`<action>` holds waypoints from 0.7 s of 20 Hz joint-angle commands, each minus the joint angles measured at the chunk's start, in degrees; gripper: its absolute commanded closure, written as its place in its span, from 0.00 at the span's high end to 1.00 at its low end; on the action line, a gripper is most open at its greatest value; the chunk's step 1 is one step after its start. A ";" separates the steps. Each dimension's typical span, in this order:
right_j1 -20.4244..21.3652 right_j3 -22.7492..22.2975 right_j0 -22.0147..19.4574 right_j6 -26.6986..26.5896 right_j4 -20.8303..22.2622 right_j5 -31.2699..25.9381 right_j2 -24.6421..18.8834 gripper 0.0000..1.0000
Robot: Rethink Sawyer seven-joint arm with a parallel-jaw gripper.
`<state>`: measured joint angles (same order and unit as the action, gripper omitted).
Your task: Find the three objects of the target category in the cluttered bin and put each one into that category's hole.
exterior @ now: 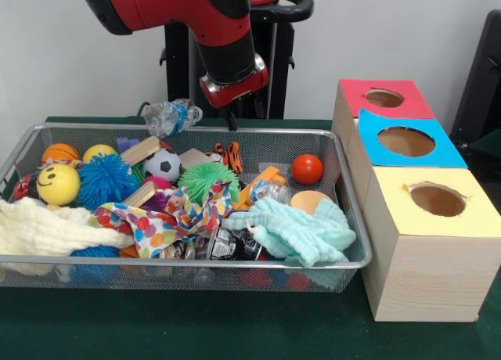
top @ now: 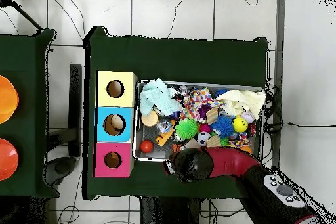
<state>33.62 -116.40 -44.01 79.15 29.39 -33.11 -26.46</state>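
- Jaws: they're open. The gripper hangs over the bin's far rim, nothing visibly in it.
- Closest in the wire bin: mint cloth, cream cloth, confetti-print fabric.
- Further back: smiley ball, soccer ball, red ball, crushed plastic bottle on the far rim.
- Red arm angles down from upper left.
- No readable writing anywhere.
- Yellow box, blue box, red box beside the bin.
- Overhead shows something pale in the blue box's hole.
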 commanded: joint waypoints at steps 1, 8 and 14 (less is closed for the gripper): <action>-3.90 10.28 0.07 -1.02 2.16 -1.09 -0.42 1.00; -4.25 10.62 -0.56 -1.02 1.94 -1.77 -0.30 1.00; -5.97 12.66 -0.70 -2.83 2.10 -3.35 -0.89 1.00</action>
<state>33.08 -115.10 -43.80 79.15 29.33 -35.75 -26.78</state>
